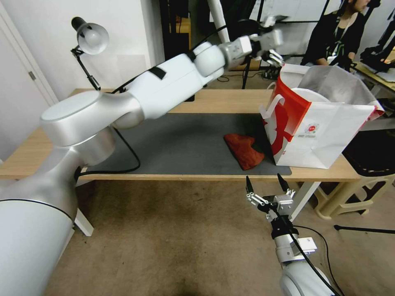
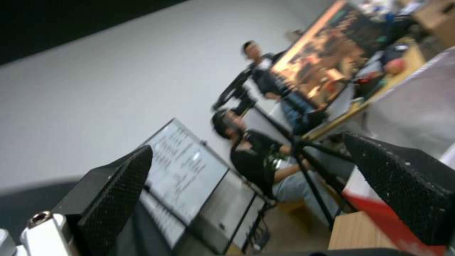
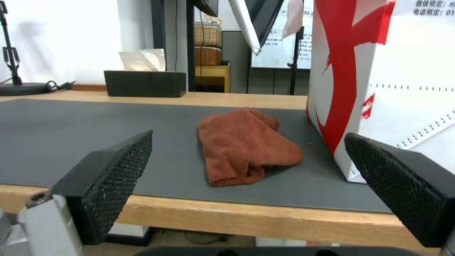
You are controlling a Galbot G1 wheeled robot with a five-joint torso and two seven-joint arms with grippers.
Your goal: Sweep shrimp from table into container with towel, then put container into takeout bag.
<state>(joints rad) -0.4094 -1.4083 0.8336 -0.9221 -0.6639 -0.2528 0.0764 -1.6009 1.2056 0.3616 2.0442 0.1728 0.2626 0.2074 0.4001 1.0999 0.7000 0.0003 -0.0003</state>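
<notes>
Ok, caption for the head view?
Left gripper open above takeout bag; right gripper open below table edge; towel beside bag.

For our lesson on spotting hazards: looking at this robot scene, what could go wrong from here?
1. The takeout bag stands near the table edge; a nudge might tip it off.
2. The left gripper hovers open by the bag's rim and could snag the handle.
3. The towel lies close to the bag; dragging it might shift the bag.

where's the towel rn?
Head view: the towel lies crumpled on the grey mat, right of centre near the table's front edge, just left of the takeout bag.
</notes>
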